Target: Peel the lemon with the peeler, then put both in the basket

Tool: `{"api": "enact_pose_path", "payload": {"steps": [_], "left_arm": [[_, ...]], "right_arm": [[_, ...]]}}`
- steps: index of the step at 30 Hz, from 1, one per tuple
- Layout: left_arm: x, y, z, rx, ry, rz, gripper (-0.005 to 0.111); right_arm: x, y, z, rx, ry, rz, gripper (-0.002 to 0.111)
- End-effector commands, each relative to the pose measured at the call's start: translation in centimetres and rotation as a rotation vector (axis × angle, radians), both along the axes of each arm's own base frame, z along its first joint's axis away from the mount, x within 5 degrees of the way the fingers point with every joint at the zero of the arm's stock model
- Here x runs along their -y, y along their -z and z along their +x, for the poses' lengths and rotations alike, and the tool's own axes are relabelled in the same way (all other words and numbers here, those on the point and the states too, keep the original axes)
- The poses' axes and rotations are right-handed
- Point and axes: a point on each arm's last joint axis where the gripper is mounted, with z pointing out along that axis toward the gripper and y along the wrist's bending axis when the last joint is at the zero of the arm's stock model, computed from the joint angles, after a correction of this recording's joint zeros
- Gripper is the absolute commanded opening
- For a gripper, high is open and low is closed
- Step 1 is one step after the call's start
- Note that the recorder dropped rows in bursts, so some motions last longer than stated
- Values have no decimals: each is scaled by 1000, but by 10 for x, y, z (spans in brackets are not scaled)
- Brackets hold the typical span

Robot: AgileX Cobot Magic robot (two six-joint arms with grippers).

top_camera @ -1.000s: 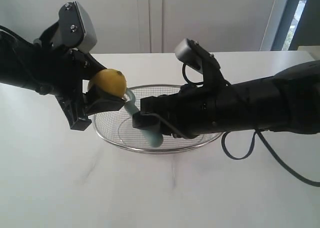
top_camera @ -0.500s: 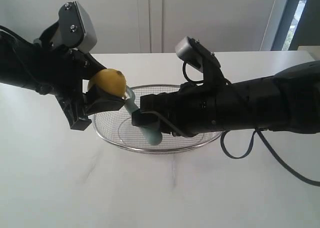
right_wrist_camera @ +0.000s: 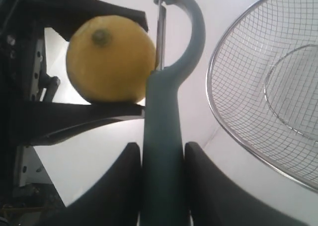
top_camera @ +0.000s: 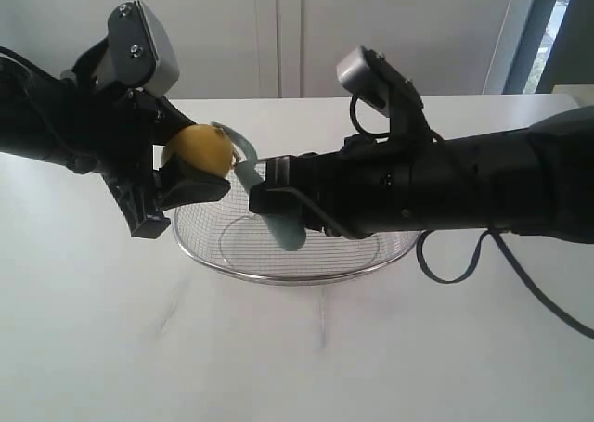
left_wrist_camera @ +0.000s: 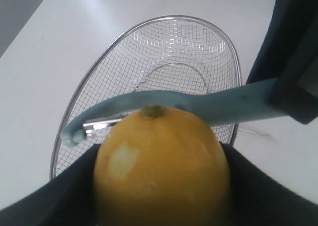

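Observation:
My left gripper [top_camera: 190, 167] is shut on the yellow lemon [top_camera: 197, 151], holding it in the air over the left rim of the wire basket [top_camera: 306, 275]. The lemon [left_wrist_camera: 161, 169] fills the left wrist view and shows a pale patch on its skin. My right gripper [top_camera: 269, 204] is shut on the teal handle of the peeler [top_camera: 264, 204]. In the right wrist view the peeler [right_wrist_camera: 164, 126] stands between the fingers, and its blade lies against the side of the lemon [right_wrist_camera: 110, 58]. The peeler [left_wrist_camera: 164, 104] crosses just beyond the lemon's tip.
The basket [left_wrist_camera: 226, 42] holds nothing and sits on the white table [top_camera: 297, 357]. A white wall lies behind the table, with a window strip at the far right. Both dark arms meet above the basket's left half.
The right gripper has lifted the peeler up and slightly right, so its blade head has slid from beside the lemon's lower right side up to its top right. The left gripper and the lemon have held still.

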Motion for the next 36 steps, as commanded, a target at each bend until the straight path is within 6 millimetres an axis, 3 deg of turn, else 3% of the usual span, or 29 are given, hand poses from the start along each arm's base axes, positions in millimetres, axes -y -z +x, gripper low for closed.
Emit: {"api": "enact_pose_path", "payload": {"steps": [1, 6, 10, 18, 27, 36], "left_arm": [[-1, -5, -3, -12, -9, -30, 0], [-1, -5, -3, -14, -11, -32, 0], [-1, -5, -3, -14, -11, -32, 0], [-1, -3, -3, -37, -22, -29, 0], [-1, -1, -8, -61, 30, 5, 0], [-6, -19, -25, -89, 28, -46, 0]], "right_arm": [[3, -11, -2, 47, 16, 9, 0], [7, -24, -8, 89, 17, 34, 0], [15, -49, -21, 169, 15, 76, 0], [47, -97, -57, 448, 67, 26, 0], [65, -98, -66, 478, 137, -121, 0], [73, -96, -59, 520, 203, -231, 0]]}}
